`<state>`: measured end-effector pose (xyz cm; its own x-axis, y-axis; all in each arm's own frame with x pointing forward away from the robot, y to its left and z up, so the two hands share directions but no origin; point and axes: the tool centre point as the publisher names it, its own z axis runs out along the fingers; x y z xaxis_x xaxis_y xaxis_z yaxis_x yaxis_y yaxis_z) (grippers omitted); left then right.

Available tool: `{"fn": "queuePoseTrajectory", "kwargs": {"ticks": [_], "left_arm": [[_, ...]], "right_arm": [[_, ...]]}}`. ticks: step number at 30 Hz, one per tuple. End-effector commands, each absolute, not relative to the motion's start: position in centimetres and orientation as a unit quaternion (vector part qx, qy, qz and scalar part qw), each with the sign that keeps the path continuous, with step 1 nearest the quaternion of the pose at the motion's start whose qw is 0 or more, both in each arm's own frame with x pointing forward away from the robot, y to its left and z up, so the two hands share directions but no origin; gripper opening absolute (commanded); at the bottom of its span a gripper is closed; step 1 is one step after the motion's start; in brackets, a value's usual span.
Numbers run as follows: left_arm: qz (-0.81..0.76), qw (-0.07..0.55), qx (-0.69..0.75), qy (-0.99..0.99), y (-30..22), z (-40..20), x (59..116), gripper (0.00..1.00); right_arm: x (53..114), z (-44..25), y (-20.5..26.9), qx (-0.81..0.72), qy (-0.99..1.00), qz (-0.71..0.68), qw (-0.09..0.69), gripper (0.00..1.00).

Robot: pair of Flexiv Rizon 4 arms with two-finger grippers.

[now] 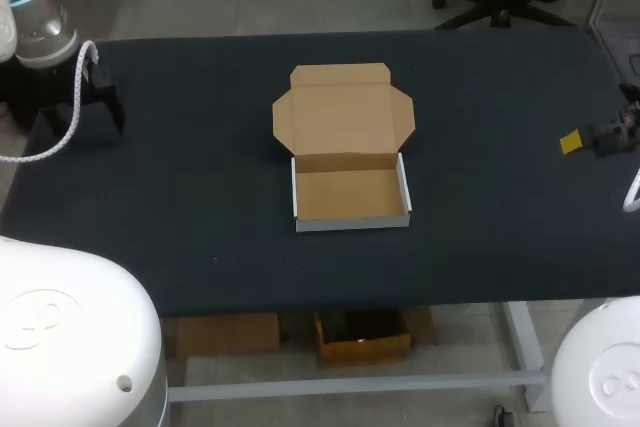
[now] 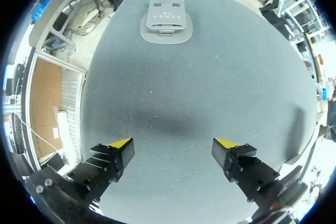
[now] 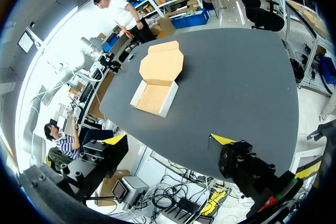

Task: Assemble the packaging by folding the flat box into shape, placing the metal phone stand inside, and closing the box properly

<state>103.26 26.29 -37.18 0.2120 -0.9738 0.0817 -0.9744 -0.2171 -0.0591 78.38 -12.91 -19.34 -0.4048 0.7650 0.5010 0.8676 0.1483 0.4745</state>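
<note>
A brown cardboard box [image 1: 350,152] lies mid-table, its tray part [image 1: 350,195] folded up with white walls and its lid [image 1: 342,112] flat behind it. The right wrist view has the same box [image 3: 156,81] far ahead of the gripper. A grey metal phone stand [image 2: 167,20] lies flat on the table, well ahead of my left gripper [image 2: 173,148], which is open and empty. The stand does not show in the head view. My left gripper [image 1: 100,107] hangs over the table's far left. My right gripper [image 3: 169,140] is open and empty at the table's right edge [image 1: 590,140].
The dark table top [image 1: 200,197] stretches bare around the box on all sides. In the right wrist view the table's edge [image 3: 173,148] runs just ahead of the fingers.
</note>
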Motion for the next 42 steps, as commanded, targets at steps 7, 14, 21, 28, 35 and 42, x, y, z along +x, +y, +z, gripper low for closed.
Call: {"fn": "queuePoseTrajectory", "kwargs": {"ticks": [7, 14, 21, 28, 35, 42], "left_arm": [[0.045, -0.003, 0.77, -0.636, 26.8, -37.7, 104.3, 1.0], [0.053, -0.026, 0.768, -0.638, 27.3, -38.0, 105.2, 1.0], [0.05, -0.035, 0.767, -0.639, 27.5, -38.2, 106.0, 1.0], [0.05, -0.036, 0.762, -0.644, 27.4, -38.4, 106.8, 1.0], [0.046, -0.037, 0.761, -0.646, 27.2, -38.4, 107.4, 1.0], [0.043, -0.038, 0.762, -0.645, 27.3, -38.4, 107.7, 1.0]], "right_arm": [[78.3, -19.2, -13.0, -0.54, -0.755, -0.365, 0.072, 1.0], [78.3, -19.2, -13.0, -0.54, -0.755, -0.365, 0.072, 1.0], [78.3, -19.2, -13.0, -0.54, -0.755, -0.365, 0.072, 1.0], [78.3, -19.2, -13.0, -0.54, -0.755, -0.365, 0.072, 1.0], [78.3, -19.2, -13.0, -0.54, -0.755, -0.365, 0.072, 1.0], [78.3, -19.2, -13.0, -0.54, -0.755, -0.365, 0.072, 1.0]]}}
